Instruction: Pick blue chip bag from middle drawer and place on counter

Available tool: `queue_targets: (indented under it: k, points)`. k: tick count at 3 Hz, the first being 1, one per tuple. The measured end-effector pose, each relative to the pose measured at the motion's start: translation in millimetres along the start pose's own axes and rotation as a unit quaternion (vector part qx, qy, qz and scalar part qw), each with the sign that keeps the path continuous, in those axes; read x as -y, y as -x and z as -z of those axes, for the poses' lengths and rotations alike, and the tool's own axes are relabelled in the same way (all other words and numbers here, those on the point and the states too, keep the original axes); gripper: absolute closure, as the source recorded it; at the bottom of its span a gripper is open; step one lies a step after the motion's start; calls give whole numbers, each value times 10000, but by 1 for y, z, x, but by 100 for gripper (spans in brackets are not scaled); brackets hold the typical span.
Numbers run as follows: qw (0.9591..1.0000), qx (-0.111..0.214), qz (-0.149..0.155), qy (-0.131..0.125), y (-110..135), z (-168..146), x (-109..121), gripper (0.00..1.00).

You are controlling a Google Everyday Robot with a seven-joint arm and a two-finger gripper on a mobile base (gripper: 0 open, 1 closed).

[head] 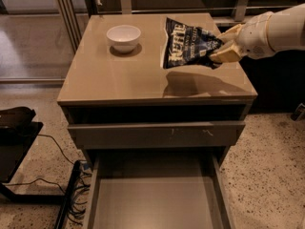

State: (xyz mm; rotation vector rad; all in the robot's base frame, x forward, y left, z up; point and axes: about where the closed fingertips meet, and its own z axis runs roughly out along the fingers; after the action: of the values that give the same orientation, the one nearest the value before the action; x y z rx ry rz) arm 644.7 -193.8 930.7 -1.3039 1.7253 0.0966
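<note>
The blue chip bag, dark navy with white lettering, hangs in the air above the right half of the counter and casts a shadow on it. My gripper comes in from the right and is shut on the bag's right edge, with cream fingers above and below the crinkled foil. The middle drawer stands pulled out at the bottom of the view, and its flat grey floor is bare.
A white bowl sits on the counter's back left. Above the open drawer is a closed drawer with a scratched front. A black stand and cables lie on the speckled floor at the left. Metal frame legs stand behind the cabinet.
</note>
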Motion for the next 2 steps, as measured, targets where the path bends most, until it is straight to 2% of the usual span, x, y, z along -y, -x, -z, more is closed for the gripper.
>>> queue_targets:
  k: [1,2]
  points:
    - [9988,223,-431,-15,-21,-19,29,100]
    - [9969,62,-760,203,-46,-45,34,100]
